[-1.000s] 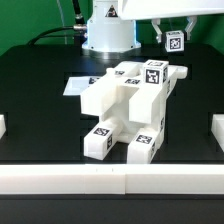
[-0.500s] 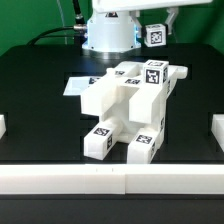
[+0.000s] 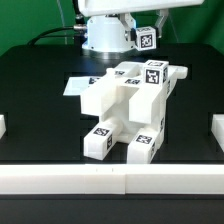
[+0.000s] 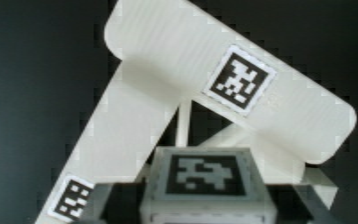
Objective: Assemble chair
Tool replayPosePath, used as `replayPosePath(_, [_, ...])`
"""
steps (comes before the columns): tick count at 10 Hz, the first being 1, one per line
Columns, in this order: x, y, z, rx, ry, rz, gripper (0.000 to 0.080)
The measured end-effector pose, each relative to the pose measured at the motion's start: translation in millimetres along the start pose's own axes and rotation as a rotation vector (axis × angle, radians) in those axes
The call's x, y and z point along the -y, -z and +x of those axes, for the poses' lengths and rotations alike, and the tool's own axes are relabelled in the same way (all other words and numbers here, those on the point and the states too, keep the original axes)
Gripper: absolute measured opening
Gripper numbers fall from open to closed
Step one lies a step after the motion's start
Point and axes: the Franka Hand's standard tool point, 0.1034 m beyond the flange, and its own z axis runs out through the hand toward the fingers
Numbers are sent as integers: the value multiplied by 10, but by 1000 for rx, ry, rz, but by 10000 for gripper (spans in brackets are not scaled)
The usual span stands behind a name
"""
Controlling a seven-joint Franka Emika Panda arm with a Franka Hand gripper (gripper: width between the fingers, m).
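The partly built chair point(image 3: 128, 105), chunky white pieces with black-and-white tags, stands in the middle of the black table. My gripper point(image 3: 146, 36) hangs above and behind it, near the top of the exterior view, shut on a small white tagged block point(image 3: 146, 40). In the wrist view the block point(image 4: 202, 178) sits between the jaws of my gripper point(image 4: 208, 203), its tag facing the camera. Beneath it lies the chair's slanted white panel point(image 4: 176, 90) with a tag on it. The fingers show on both sides of the block.
The marker board point(image 3: 74, 87) lies flat behind the chair on the exterior view's left. The arm's white base point(image 3: 105, 35) stands at the back. A low white rail point(image 3: 110, 181) runs along the front edge, with white blocks point(image 3: 216, 131) at the sides.
My gripper has carried the small tagged block toward the exterior view's left, from the upper right to a spot above the chair's back. The chair has not moved.
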Motion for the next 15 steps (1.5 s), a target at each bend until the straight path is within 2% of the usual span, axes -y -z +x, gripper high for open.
replayPosePath(1, [-27,-2,6,0,4,-1,287])
replayPosePath(2, [-188,33,110,2,58,-3,287])
replayPosePath(3, [-377,95,306,-12,71,-14,287])
replayPosePath(4, [-474,128,436,-27,76,-26,287])
replayPosePath(9, [-479,94,414,-23,75,-29,287])
replayPosePath(10, [-557,61,439,-21,82,-37,287])
replayPosePath(12, [-753,98,635,-28,81,-53,287])
replayPosePath(15, [-746,-12,601,-20,80,-60,287])
